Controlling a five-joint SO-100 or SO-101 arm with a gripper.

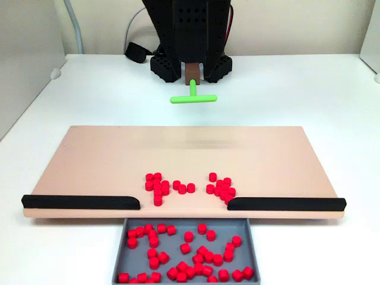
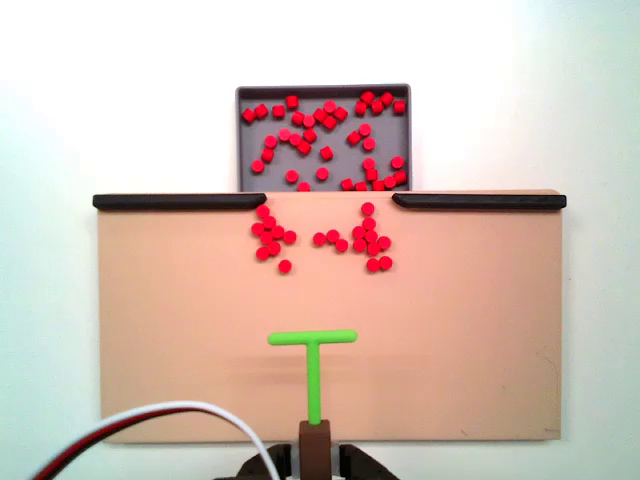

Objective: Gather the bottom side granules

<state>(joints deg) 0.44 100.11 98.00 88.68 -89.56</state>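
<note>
Red granules (image 1: 190,186) (image 2: 322,238) loose on tan board (image 1: 119,160) (image 2: 180,330), bunched in two clusters and a small middle trio just short of the gap between two black rails (image 1: 80,202) (image 2: 180,201). In a fixed view: clusters at 6 o'clock on board, more granules filling grey tray (image 1: 132,228) below the gap, touching board's edge. In the other fixed view: same clusters at 12 o'clock, tray (image 2: 243,150) beyond. Green T-bar (image 1: 193,96) (image 2: 313,360) well apart from granules, crossbar toward them, stem running back into brown holder (image 1: 193,72) (image 2: 314,445) on black arm (image 1: 190,29). Tool state: cannot tell, fingers hidden behind holder. White and red cables (image 2: 150,415) curling at 7 o'clock. White surface (image 1: 309,89) (image 2: 600,300) all round.
</note>
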